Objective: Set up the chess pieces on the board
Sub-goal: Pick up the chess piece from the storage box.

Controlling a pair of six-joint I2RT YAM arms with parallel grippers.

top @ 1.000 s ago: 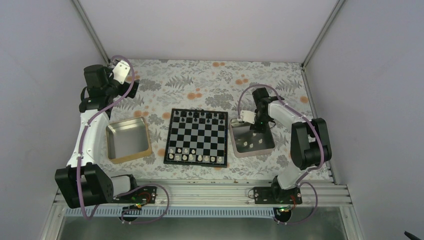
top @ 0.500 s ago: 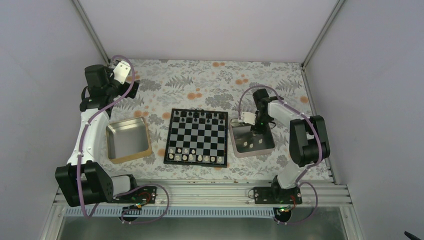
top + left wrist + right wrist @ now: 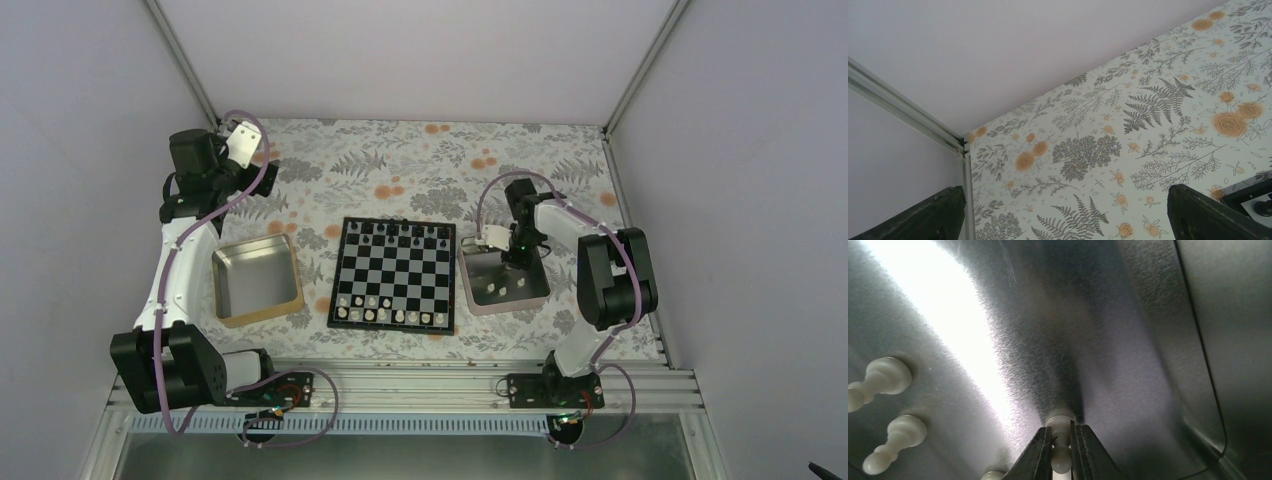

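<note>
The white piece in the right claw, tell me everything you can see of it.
The white piece is tiny, cream and glossy like plastic, with a rounded base and a small ball head, probably a pawn. Its base rests on the brushed floor of the metal tray, head towards the camera; lying or tipped up, I cannot tell. The right claw is shut on its narrow neck, one finger each side. Other white pieces lie apart to its left.

1 board [image 3: 395,272]. 2 metal trays: left tray [image 3: 258,282], right tray [image 3: 503,307]. 4 white chess pieces [image 3: 884,376] in right tray, right wrist view. Pieces on board: too small to count.
</note>
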